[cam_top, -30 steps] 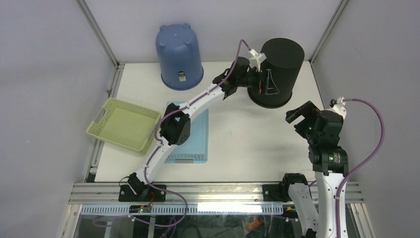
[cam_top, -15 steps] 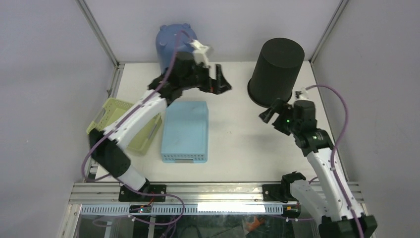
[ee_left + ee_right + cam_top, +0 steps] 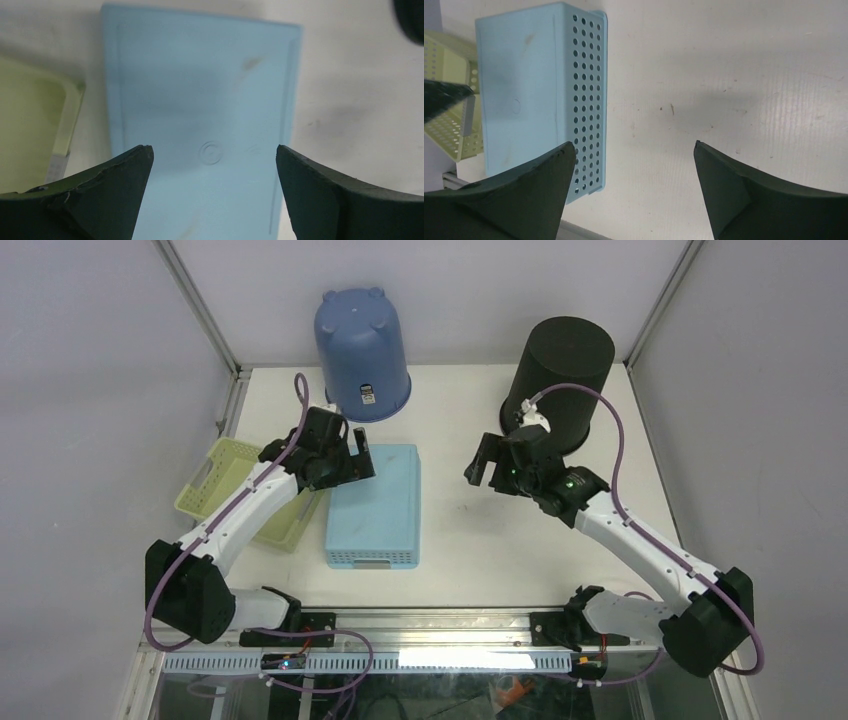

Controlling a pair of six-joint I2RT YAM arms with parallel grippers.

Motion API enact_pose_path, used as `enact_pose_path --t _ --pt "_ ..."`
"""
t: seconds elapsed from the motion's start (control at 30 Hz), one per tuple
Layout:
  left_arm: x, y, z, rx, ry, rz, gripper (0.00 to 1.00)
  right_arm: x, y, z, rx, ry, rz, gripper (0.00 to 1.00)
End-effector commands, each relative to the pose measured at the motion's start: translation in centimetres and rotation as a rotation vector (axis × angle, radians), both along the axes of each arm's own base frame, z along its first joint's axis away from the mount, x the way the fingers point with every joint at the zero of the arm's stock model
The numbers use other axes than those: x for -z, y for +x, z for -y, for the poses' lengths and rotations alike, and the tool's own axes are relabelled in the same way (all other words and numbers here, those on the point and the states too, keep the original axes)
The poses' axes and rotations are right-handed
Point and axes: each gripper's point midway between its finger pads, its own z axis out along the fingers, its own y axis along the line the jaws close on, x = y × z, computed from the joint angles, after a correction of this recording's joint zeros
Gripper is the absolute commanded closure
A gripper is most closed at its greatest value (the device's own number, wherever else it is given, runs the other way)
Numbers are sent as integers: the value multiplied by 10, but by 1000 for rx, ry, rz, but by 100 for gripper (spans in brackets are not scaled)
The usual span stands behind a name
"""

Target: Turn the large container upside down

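Note:
The large container, a tall black cylinder, stands at the back right of the table with its closed end up; its edge shows in the corner of the left wrist view. Nothing holds it. My left gripper hovers open over the far end of an overturned light blue basket, nothing between its fingers. My right gripper is open just in front of and left of the black container, above bare table.
The light blue perforated basket lies bottom up at centre left. A yellow-green basket sits upright at its left, at the table's edge. A blue bucket stands upside down at the back. Grey walls enclose the table.
My left arm has moved away from the black container's side and swung back left over the blue basket. My right arm has reached left toward the middle of the table.

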Motion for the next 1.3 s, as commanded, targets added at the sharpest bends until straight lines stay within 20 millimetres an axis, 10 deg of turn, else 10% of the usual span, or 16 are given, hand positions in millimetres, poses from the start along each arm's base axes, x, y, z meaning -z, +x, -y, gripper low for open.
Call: enact_pose_path --t 0.0,0.27,0.5,0.67,0.9,1.0,1.1,1.27 --pt "-14 -1 -22 -161 -12 60 1 -47 17 16 83 -7 159 7" --pt "26 0 -41 -194 -12 0 1 -40 13 15 82 4 131 6" --pt "37 4 -16 -19 -74 -26 1 -44 9 22 105 11 143 6" --pt "25 -5 35 176 -183 8 1 -44 2 37 153 -11 136 6" --pt "10 -40 180 474 -355 16 1 -49 -10 73 254 -74 162 6" --pt "-5 -39 210 562 -314 64 1 -53 -12 81 272 -81 177 5" --pt "-14 -21 186 513 -178 127 1 -55 -14 83 273 -86 176 5" --pt "-17 6 83 294 -26 130 1 -52 -10 80 253 -95 181 5"
